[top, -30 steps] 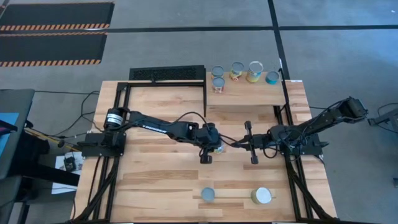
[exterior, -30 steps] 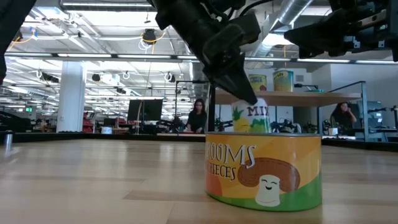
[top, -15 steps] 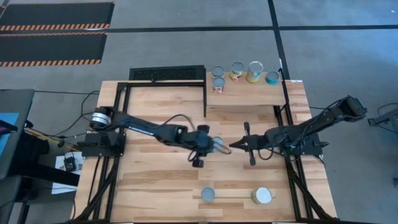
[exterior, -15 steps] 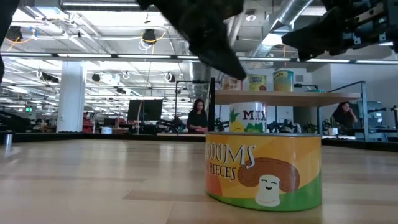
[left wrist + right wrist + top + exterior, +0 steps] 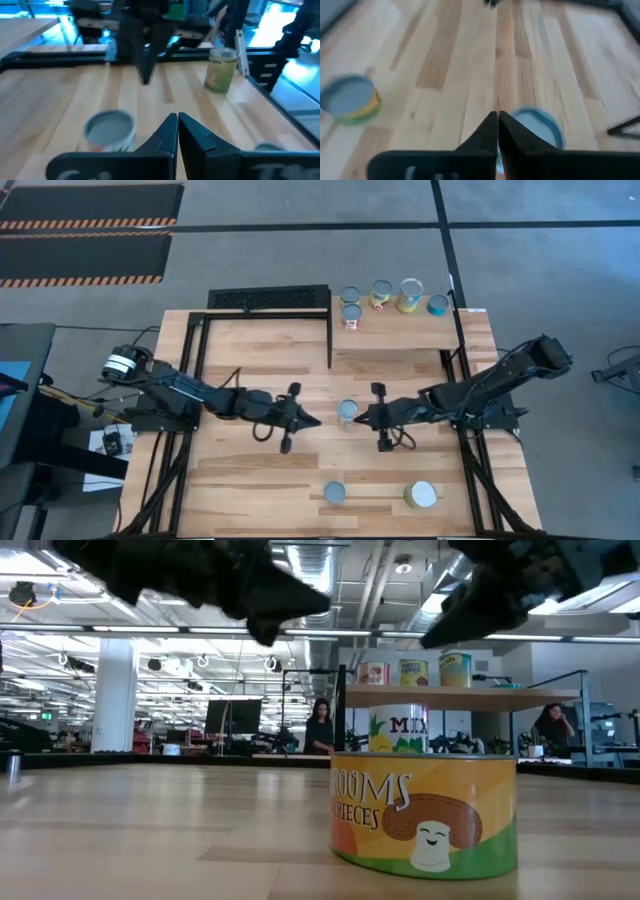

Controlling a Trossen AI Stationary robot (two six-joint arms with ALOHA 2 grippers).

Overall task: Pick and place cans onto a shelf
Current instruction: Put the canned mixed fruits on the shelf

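Jaws shut, empty, both: left gripper, right gripper, either side of small silver-topped tin can. Five cans on light wood shelf; labels unreadable.

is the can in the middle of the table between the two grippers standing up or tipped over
Upright. The high view shows the can's round silvery top facing straight up, and the low view shows its label level on the table.

Right wrist view blurred: labels on flat can and grey-topped can unreadable, the latter partly hidden behind the fingers. Low view: mushroom can hides lower half of the can behind. Shelf cans too small to read from above.
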